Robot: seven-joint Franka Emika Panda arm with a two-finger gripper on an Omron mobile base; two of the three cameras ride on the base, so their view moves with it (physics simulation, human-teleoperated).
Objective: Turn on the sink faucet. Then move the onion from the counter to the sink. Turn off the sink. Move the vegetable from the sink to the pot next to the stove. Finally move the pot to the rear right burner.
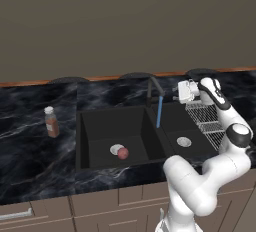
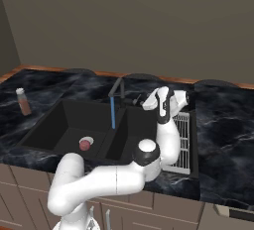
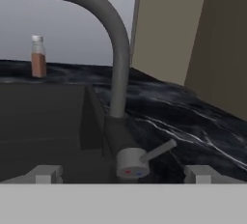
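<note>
Blue water runs from the faucet (image 1: 155,88) at frame centre; your gripper (image 3: 123,174) is spread wide just before its lever (image 3: 157,151). That stiff, slim lever looks slippery, so push near its tip. The onion (image 1: 123,153) sits in the sink (image 1: 95,121), lower centre.

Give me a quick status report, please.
Gripper jaws open at slim black faucet's handle. Water running. Reddish-pink round onion in left basin. Nothing in the way.

Black faucet (image 1: 155,92) running blue water, pink onion (image 1: 123,153) beside left-basin drain
</note>
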